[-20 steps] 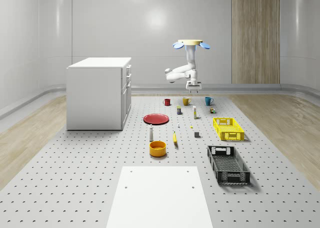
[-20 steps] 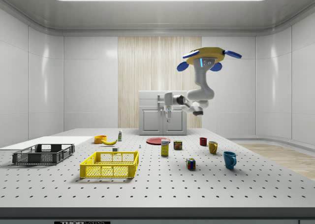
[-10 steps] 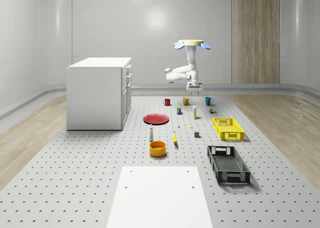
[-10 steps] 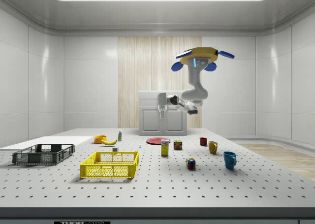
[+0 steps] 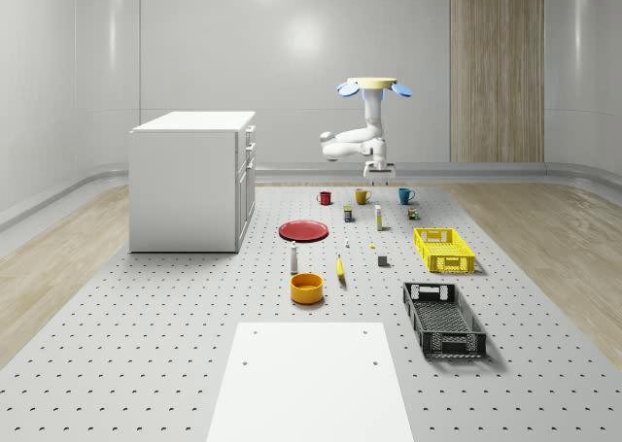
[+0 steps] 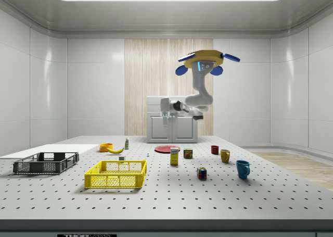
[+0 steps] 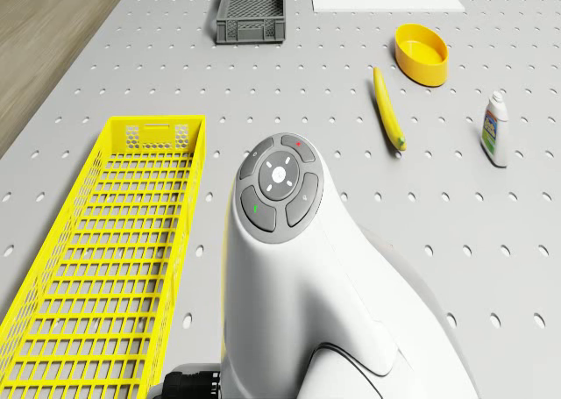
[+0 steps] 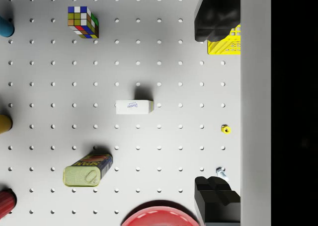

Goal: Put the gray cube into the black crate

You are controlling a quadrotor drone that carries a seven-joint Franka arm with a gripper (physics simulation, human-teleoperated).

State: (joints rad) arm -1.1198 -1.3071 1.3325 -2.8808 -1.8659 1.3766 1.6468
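The gray cube is a small dark block on the perforated table, between the banana and the yellow crate; in the side view the cube sits just past the yellow crate. The black crate stands empty near the table's front right in the whole-scene view. The drone hovers high over the table's far part, arm bent forward. My gripper hangs open and empty, well above a white box, far from cube and crate.
The yellow crate lies between me and the black crate. Below the gripper are a Rubik's cube, a can and a red plate. A banana, orange bowl, bottle and white cabinet stand around.
Drone and arm have drifted toward the side view's left, bringing the gripper along. The fingers stay open; no object on the table has moved.
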